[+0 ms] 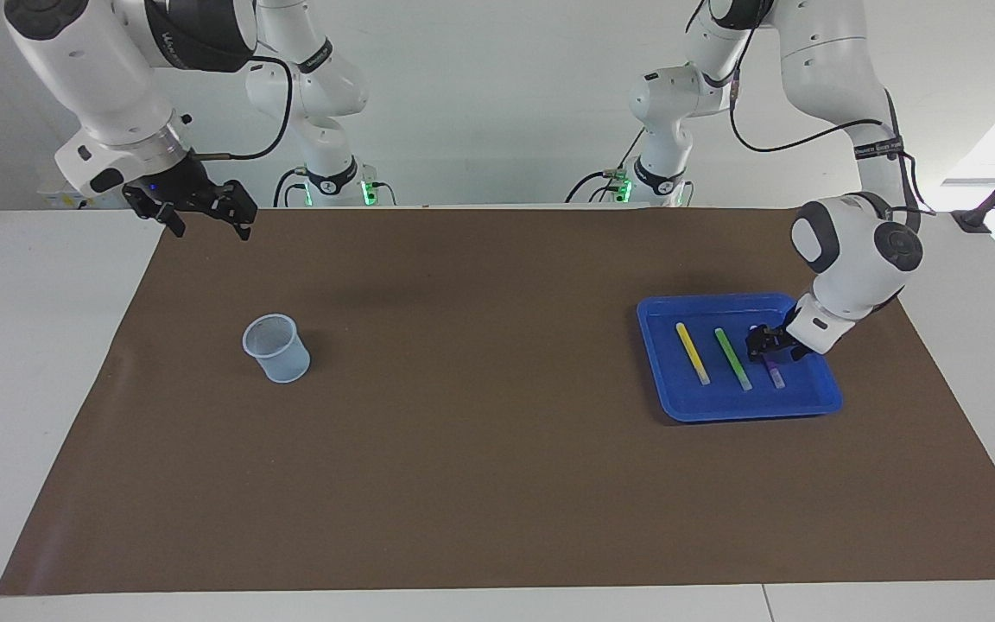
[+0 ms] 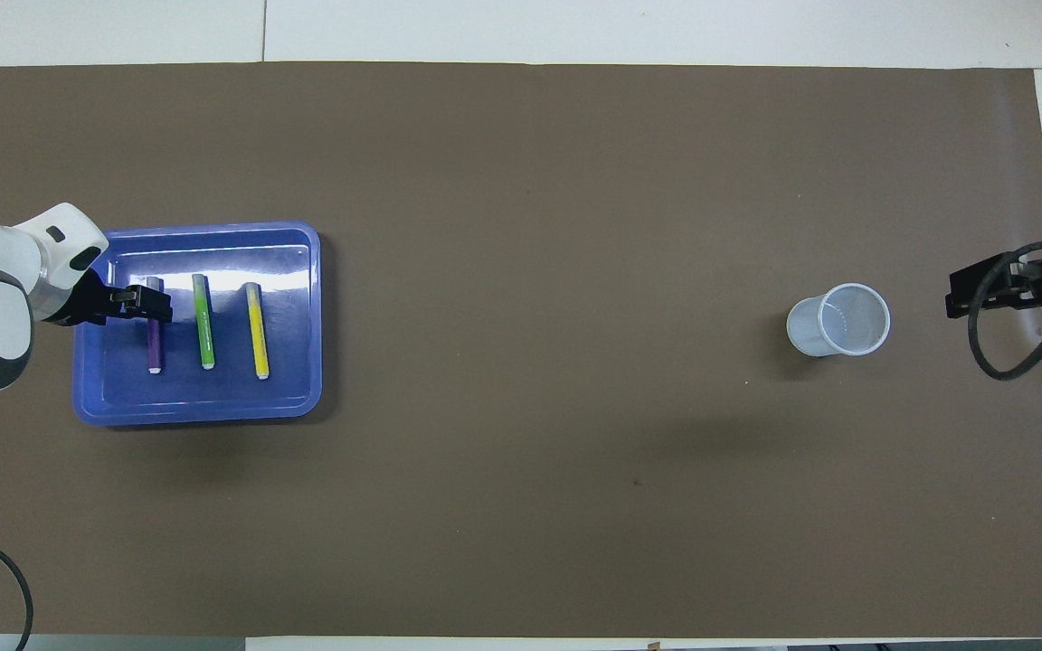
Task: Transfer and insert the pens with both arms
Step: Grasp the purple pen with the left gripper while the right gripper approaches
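Three pens lie side by side in a blue tray point(image 1: 808, 403) point(image 2: 304, 271) toward the left arm's end of the table: yellow point(image 1: 693, 352) point(image 2: 255, 330), green point(image 1: 732, 358) point(image 2: 204, 325) and purple point(image 1: 776, 374) point(image 2: 155, 348). My left gripper point(image 1: 761, 342) point(image 2: 146, 303) is down in the tray at the purple pen, over the part of it farther from the robots. The pen still lies flat in line with the others. My right gripper point(image 1: 208, 220) point(image 2: 955, 303) is open, empty and raised, waiting at the right arm's end of the brown mat.
A pale translucent cup point(image 1: 275, 347) point(image 2: 838, 319) stands upright on the brown mat point(image 1: 497, 484) toward the right arm's end. The white bases of my two arms, with green lights point(image 1: 329, 177) point(image 1: 655, 177), stand at the robots' edge. White table borders the mat.
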Action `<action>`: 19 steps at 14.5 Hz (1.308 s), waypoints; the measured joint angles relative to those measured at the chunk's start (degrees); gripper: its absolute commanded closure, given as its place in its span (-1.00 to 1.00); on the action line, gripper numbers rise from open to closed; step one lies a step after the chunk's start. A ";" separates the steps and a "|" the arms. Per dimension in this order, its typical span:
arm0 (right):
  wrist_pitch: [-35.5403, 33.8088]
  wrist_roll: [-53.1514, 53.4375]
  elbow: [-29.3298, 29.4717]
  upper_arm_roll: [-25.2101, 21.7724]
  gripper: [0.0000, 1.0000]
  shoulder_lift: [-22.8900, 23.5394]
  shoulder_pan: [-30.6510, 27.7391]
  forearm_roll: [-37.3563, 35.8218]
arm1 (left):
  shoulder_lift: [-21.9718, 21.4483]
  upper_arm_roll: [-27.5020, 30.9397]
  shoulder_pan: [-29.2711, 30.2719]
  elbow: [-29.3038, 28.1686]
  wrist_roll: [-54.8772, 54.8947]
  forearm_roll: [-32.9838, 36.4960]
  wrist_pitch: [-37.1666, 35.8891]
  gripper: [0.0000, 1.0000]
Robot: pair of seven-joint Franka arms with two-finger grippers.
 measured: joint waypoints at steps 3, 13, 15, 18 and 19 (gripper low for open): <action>-0.53 0.00 0.00 0.38 -1.00 -0.62 0.19 1.05 | 0.68 0.25 0.03 0.03 1.54 0.00 0.62 -0.50; 3.00 0.49 -0.84 0.57 -1.00 -1.57 2.31 9.06 | 0.74 0.25 0.03 0.03 2.65 0.01 1.34 1.00; 5.06 4.13 -1.63 0.58 -1.00 -1.56 2.41 12.60 | 0.75 0.25 0.03 0.05 2.75 0.01 1.44 1.00; 9.27 9.42 -3.25 0.59 -1.00 -1.55 2.43 17.83 | 0.77 0.24 0.02 0.88 2.85 0.01 1.04 1.00; 11.08 10.92 -4.22 0.58 -1.00 -1.52 2.42 20.04 | 0.77 0.21 -0.02 2.05 2.86 0.01 -0.68 1.00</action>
